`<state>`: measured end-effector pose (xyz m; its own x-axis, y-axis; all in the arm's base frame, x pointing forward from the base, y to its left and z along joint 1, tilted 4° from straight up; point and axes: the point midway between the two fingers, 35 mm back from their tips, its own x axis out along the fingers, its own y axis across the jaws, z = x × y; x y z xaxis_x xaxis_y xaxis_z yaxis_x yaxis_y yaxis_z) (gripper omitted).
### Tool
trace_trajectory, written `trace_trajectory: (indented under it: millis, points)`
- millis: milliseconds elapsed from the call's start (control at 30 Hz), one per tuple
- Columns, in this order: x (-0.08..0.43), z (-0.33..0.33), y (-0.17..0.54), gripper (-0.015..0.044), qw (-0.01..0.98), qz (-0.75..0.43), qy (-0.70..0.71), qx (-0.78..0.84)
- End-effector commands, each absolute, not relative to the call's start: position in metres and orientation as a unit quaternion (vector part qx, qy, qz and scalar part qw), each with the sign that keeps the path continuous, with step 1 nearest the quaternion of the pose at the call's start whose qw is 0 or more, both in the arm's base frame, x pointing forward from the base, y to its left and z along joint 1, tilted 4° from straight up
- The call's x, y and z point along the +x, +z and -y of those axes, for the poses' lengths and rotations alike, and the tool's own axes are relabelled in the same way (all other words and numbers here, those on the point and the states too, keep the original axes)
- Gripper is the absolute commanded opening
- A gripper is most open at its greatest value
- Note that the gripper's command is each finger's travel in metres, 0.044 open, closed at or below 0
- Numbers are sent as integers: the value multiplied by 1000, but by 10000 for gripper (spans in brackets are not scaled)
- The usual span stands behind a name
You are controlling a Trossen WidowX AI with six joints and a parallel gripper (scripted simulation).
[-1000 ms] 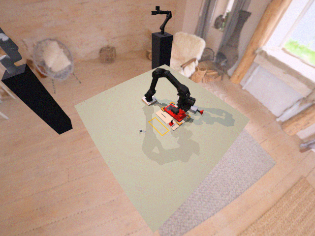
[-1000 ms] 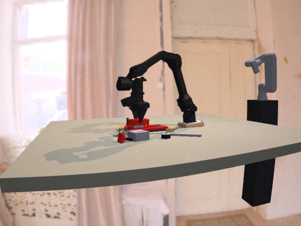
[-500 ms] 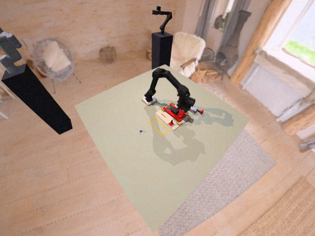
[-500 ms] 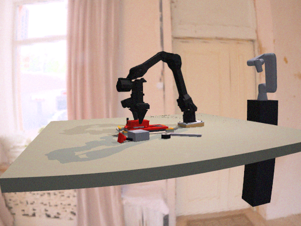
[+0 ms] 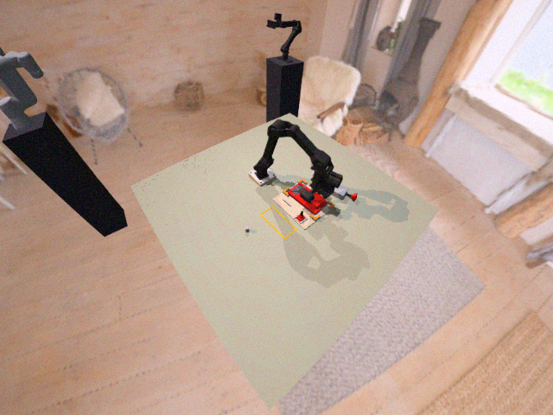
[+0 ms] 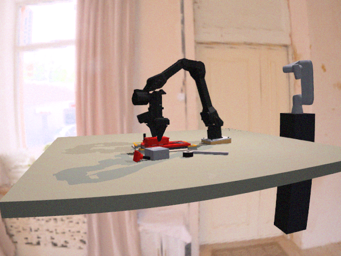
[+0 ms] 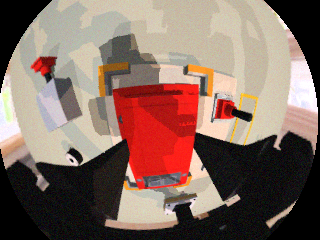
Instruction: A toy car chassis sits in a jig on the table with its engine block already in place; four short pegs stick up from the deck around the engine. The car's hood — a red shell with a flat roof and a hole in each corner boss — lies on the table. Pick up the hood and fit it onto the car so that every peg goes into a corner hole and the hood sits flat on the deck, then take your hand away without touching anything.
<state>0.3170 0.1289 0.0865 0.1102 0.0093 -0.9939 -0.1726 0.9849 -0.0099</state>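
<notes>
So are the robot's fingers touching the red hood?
Touching. In the wrist view the dark fingers press against both sides of the red hood, and the gripper is shut on it.

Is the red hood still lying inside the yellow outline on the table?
No, the yellow outline has only bare table inside it; the gripper holds the hood over the car.

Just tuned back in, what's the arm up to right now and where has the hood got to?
The single arm's gripper is shut on the red hood, fingers on either side of it. The hood is over the car chassis in the orange-cornered jig, low on the deck. Whether the pegs are fully in the corner holes cannot be told. The hood has not been let go, so releasing and backing away remain.
</notes>
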Motion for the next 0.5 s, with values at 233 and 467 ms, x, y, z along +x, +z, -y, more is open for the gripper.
trace_trajectory:
  millis: [233,467]
  points:
    - [317,-129,87,131,743,-664,61,-61]
    - [317,-129,87,315,743,-664,61,-61]
